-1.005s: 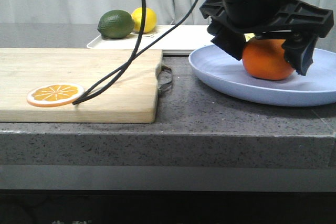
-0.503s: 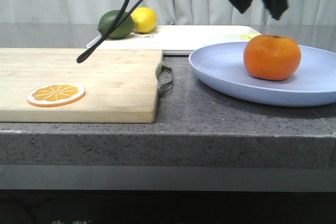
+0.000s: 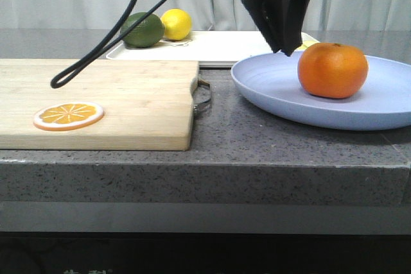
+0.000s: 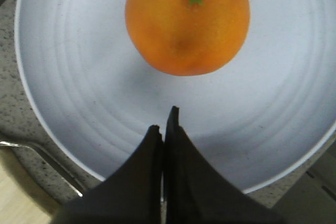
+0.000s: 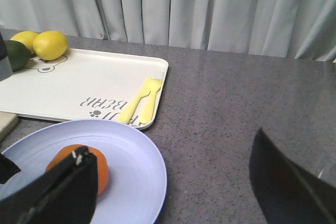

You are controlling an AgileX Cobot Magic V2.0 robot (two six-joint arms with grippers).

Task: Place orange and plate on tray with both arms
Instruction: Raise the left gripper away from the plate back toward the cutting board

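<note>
The orange sits on the lavender-blue plate on the dark counter at the right. The cream-white tray lies just behind the plate. My left gripper hangs above the plate's left part, just left of the orange, shut and empty. In the left wrist view its jaws are pressed together over the plate, a little short of the orange. My right gripper is open and empty, over the plate's edge. One finger partly hides the orange. The tray lies beyond.
A wooden cutting board with an orange slice lies at the left, next to the plate. A lime and a lemon sit on the tray's far left. A yellow fork lies on the tray. A black cable hangs over the board.
The left gripper was open around the orange, rose off it leaving it on the plate, then shut and came down just left of the orange. The cable swung left.
</note>
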